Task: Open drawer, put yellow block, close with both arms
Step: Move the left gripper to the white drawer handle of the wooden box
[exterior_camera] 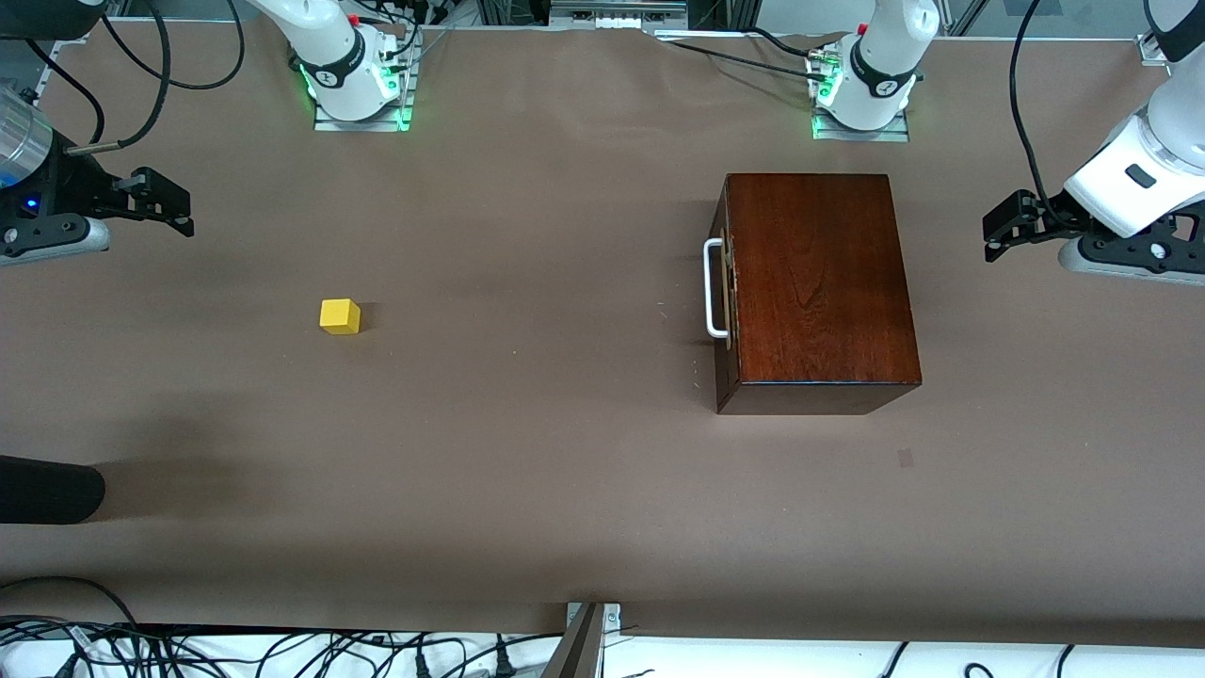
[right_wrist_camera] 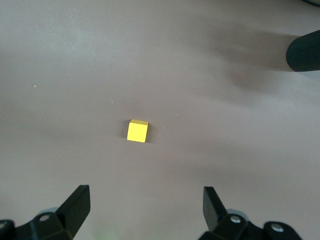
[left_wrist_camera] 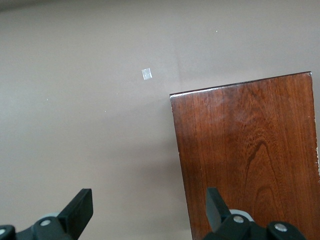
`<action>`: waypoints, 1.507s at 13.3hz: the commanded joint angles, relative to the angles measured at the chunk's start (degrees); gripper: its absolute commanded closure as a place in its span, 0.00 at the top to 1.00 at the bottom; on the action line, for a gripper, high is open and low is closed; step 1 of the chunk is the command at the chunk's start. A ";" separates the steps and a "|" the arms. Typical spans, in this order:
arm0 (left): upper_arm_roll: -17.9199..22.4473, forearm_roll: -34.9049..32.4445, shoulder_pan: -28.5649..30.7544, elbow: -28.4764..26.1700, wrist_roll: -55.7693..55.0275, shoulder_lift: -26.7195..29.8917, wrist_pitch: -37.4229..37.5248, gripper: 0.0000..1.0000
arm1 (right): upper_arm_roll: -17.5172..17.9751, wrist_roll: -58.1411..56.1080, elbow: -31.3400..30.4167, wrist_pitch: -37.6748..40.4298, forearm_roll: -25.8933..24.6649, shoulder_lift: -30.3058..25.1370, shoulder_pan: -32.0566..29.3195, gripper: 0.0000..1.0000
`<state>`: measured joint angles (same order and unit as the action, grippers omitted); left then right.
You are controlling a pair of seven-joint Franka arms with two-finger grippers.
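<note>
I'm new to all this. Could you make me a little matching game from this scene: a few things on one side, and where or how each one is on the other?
Things:
1. yellow block
2. drawer
3. left gripper
4. right gripper

States:
A. shut, white handle facing the block
B. open, up by the wooden box
C. lying alone on the brown table
D. open, up at the block's end of the table

Pairs: 1-C, 2-A, 3-B, 4-D

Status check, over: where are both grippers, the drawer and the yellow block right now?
Left gripper open, beside box; right gripper open, empty. Drawer shut; yellow block on table toward right arm's end. Nothing between them.
</note>
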<state>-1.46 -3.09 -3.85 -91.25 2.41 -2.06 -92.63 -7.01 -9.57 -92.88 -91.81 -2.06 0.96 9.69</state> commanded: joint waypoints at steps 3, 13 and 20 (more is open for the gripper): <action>-0.12 1.33 -0.19 2.13 -0.31 -1.45 5.96 1.00 | 0.16 -0.19 1.48 1.11 0.22 0.53 -0.46 1.00; -0.21 1.33 -14.59 2.74 -5.02 -7.51 2.65 1.00 | 0.24 -0.19 1.48 0.93 0.22 0.53 -0.37 1.00; -0.21 0.37 -30.94 9.34 -27.90 -20.42 -7.26 1.00 | 0.16 -0.19 1.30 1.28 0.22 0.45 -0.46 1.00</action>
<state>-2.45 -2.46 -31.52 -85.41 -23.27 -17.74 -96.80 -7.04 -9.57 -92.88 -91.80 -2.06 0.97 9.68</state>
